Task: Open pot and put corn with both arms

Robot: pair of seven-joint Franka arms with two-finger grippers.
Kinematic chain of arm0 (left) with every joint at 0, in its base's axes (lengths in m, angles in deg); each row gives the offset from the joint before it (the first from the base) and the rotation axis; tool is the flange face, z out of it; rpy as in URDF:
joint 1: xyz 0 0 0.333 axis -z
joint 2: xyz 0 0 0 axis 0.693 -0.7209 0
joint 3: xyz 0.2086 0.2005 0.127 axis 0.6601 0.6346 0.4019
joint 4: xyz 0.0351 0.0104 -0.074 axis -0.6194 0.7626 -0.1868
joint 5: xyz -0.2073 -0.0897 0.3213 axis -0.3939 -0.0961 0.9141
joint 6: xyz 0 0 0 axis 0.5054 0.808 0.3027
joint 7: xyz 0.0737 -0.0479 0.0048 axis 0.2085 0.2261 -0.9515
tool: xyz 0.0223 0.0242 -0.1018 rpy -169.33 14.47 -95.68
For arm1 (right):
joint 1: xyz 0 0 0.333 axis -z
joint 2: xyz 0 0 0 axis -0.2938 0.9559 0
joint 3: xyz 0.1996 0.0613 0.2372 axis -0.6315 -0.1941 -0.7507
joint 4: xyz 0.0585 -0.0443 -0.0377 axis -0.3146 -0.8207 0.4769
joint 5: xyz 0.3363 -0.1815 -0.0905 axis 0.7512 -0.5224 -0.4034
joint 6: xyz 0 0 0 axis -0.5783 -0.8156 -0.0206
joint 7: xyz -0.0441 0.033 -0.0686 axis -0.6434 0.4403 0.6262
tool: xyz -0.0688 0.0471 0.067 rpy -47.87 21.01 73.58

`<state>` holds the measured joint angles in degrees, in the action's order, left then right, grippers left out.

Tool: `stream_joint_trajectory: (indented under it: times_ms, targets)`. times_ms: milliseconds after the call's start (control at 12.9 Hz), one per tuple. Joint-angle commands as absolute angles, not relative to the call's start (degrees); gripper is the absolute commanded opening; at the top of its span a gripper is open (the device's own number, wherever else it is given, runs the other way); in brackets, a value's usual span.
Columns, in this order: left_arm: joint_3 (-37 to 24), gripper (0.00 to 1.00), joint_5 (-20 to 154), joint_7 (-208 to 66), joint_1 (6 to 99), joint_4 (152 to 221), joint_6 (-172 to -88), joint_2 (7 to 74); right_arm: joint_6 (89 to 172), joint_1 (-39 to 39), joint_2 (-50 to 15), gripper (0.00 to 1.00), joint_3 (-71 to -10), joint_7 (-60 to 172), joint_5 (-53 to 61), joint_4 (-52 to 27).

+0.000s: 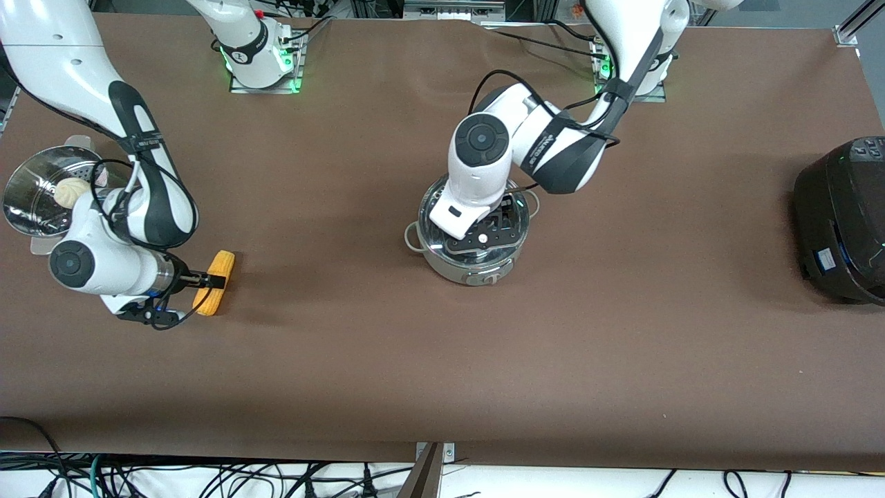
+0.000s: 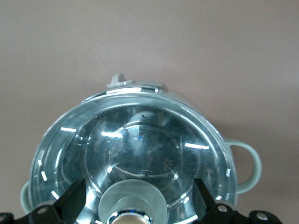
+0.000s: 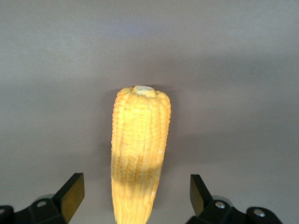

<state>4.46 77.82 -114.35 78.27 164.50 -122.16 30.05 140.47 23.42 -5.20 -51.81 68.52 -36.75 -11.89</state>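
With the left claw point(image 2: 135, 198) apart astride the lid knob point(image 2: 131, 205) at frame centre, and the right claw point(image 3: 133, 196) apart around the corn point(image 1: 214, 282) at lower left, an off-centre closure risks the glass lid point(image 2: 135, 149) slipping or the cob rolling.

I count two white arms: the left arm point(image 1: 546, 149) from the base toward the cooker's end of the table, and the right arm point(image 1: 131, 173) from the base at the steamer's end. I count two grippers, one per arm: the left gripper point(image 1: 487, 235) and the right gripper point(image 1: 214, 281). I log one steel pot point(image 1: 473, 266), carrying one glass lid point(image 2: 135, 149) with one knob point(image 2: 131, 205) and two loop side handles. I log one corn cob point(image 1: 216, 280). One perforated steamer point(image 1: 38, 190) holds one white bun point(image 1: 71, 191). One black cooker point(image 1: 843, 218) is present. One brown table point(image 1: 442, 373) bears them all.
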Motion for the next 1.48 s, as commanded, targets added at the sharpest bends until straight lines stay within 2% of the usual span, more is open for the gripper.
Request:
stream_joint_trajectory:
  times_ms: [0, 156, 233, 311, 389, 467, 544, 622, 700, 933, 1011, 1089, 1244, 1400]
  targets:
    - [5.09, 1.00, 78.98, -114.95, 79.72, 166.53, -121.64, 30.35, 145.75, 23.94, -7.96, 1.00, -52.19, 68.40, -36.04, -17.90]
    - [4.91, 0.94, 78.63, -114.43, 79.82, 167.14, -120.41, 30.79, 149.79, 24.03, -7.52, 1.00, -52.19, 68.40, -36.04, -19.92]
    - [4.30, 0.85, 78.62, -114.34, 79.90, 167.93, -119.88, 31.32, 152.33, 24.21, -7.52, 0.93, -52.19, 68.23, -36.04, -21.24]
    - [3.69, 0.71, 78.62, -114.17, 79.56, 168.37, -119.44, 31.58, 154.53, 24.64, -7.43, 0.53, -52.19, 67.70, -36.13, -22.64]
    - [3.42, 0.66, 78.62, -114.16, 79.47, 168.29, -118.39, 31.76, 154.99, 24.73, -7.34, 0.15, -52.19, 67.61, -36.22, -23.18]
    - [3.33, 0.49, 78.62, -114.16, 79.46, 168.38, -117.86, 32.46, 154.56, 24.65, -7.60, 0.02, -52.19, 67.52, -36.22, -23.18]
    - [3.33, 0.31, 78.54, -113.90, 79.46, 168.29, -117.25, 32.81, 153.34, 24.65, -8.73, 0.00, -52.45, 67.35, -36.22, -23.01]
    - [3.33, 0.10, 78.54, -112.33, 79.29, 168.29, -116.98, 32.90, 148.54, 24.56, -11.27, 0.00, -52.80, 67.43, -36.22, -22.40]
    - [3.33, 0.02, 78.36, -111.19, 79.03, 168.12, -116.80, 33.17, 142.40, 24.56, -13.82, 0.00, -53.50, 67.70, -36.05, -20.39]
    - [3.42, 0.00, 78.36, -106.98, 75.61, 167.15, -112.87, 37.19, 120.79, 24.56, -21.12, 0.00, -60.07, 72.06, -32.82, -10.30]
    - [3.42, 0.00, 78.36, -105.04, 73.16, 166.63, -109.71, 39.56, 115.32, 24.47, -21.49, 0.00, -62.88, 77.14, -30.36, -6.00]
    - [3.42, 0.00, 78.36, -100.93, 70.00, 166.53, -106.03, 41.67, 112.74, 24.21, -21.23, 0.00, -65.61, 81.98, -29.98, -2.39]
    - [3.51, 0.02, 78.53, -88.56, 63.15, 167.41, -100.39, 44.32, 113.42, 21.68, -20.70, 0.00, -72.02, 88.93, -30.41, 1.06]
    - [3.51, 0.01, 78.97, -77.40, 53.85, 170.47, -97.73, 44.86, 118.49, 12.84, -17.64, 0.00, -72.66, 100.15, -30.51, 4.31]
